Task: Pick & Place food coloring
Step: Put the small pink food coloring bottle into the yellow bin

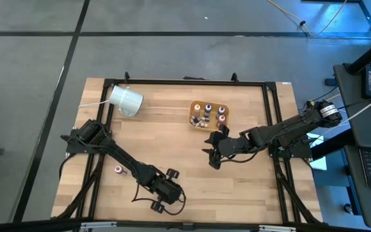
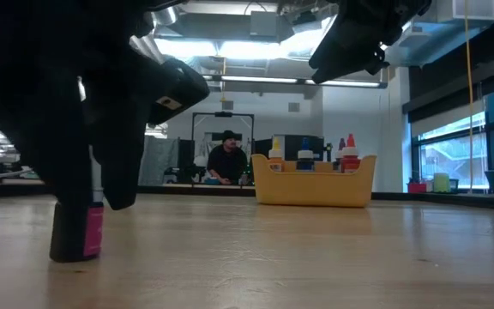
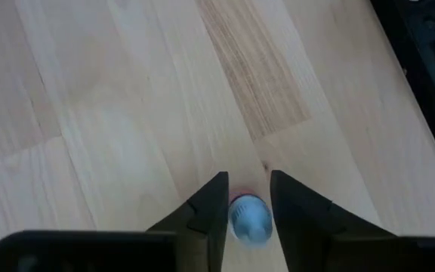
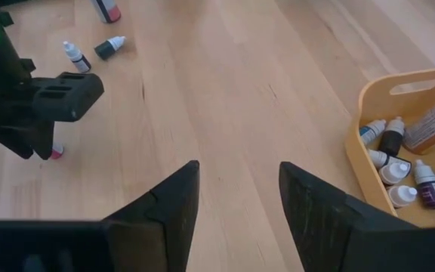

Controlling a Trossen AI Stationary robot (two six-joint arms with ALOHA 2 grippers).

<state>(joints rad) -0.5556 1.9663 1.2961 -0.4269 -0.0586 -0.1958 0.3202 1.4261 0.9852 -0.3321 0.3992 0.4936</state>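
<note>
Two fingers (image 3: 210,215) flank vial (image 3: 249,219) (pink-based low) (image 2: 82,232)

Pale striped wood table (image 1: 172,148), yellow tray (image 2: 316,184), pink-labelled bottle (image 2: 80,232), black gripper (image 3: 248,198)

Both arms are dark, near black, built of jointed segments with thin black cables looping beside them. Right arm (image 1: 282,134): a pale silver-white ring at the joint farthest from the yellow tray (image 1: 227,117), chunky dark links between. Left arm (image 1: 118,156): blocky black housings and squarish slotted pads at its wrist end, well apart from the tray. Right gripper (image 4: 236,198): two flat matte-black fingers with finely textured faces. Left gripper (image 3: 249,204): two tapering black fingers. A green indicator light glows on the left arm's body.
</note>
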